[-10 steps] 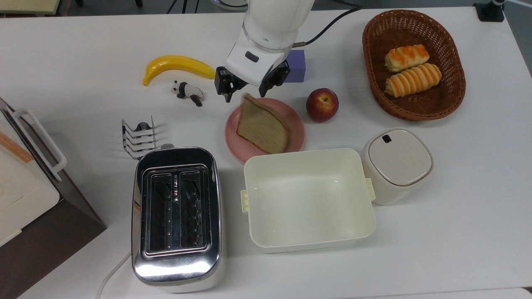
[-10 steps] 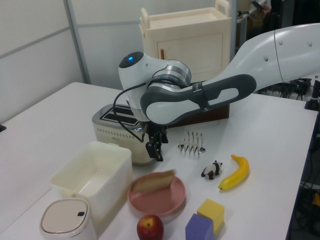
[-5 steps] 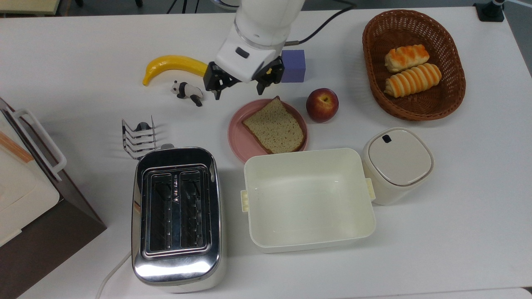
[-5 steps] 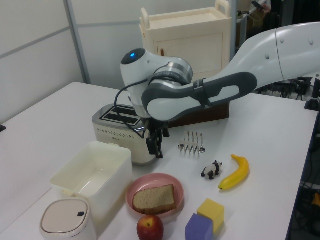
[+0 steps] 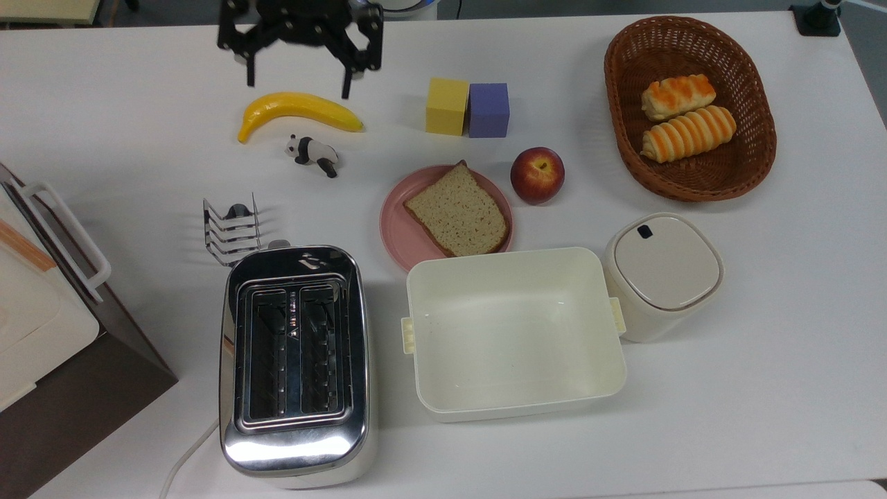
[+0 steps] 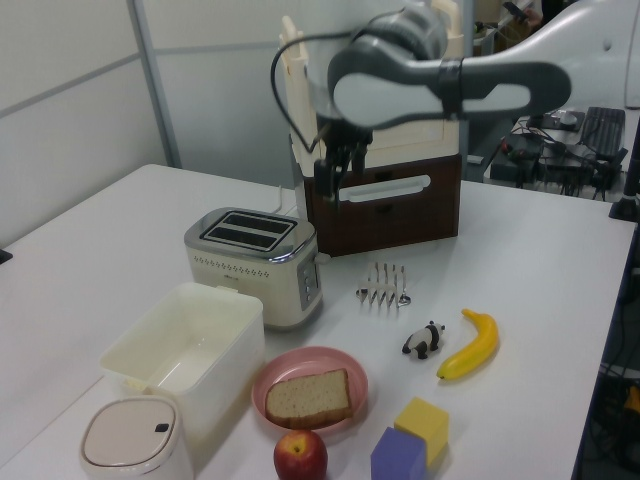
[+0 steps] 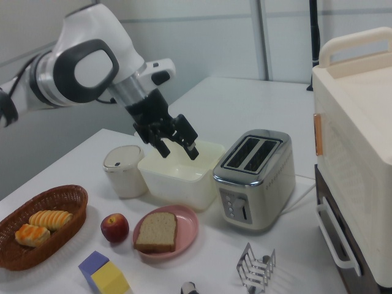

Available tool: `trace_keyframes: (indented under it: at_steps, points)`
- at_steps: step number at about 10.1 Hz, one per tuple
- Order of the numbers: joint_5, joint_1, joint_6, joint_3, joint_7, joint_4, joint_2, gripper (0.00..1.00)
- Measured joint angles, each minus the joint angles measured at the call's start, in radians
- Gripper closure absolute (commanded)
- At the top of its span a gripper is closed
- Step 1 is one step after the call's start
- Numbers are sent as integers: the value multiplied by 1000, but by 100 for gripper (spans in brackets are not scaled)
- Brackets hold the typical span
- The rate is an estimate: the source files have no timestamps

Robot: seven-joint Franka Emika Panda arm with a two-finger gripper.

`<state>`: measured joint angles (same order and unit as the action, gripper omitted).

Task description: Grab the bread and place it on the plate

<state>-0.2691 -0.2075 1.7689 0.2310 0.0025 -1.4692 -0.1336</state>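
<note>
Pink plate point(image 5: 398, 229) is carrying the bread point(image 5: 457, 211), well apart from the raised pincer point(image 5: 298, 77), hanging wide open and empty.

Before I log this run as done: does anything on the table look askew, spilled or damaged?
Nothing stands out. The bread lies flat on the pink plate, its right crust at the rim in the top view. The tool hangs open and empty above the banana. Nothing looks spilled or tipped.
</note>
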Motion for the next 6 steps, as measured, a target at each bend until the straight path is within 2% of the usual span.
trace_keyframes:
  at_steps: [4,6]
  points:
    - [265,0,-4,-137,1,28,47,0]
    - [297,7,-41,-144,1,29,71,0]
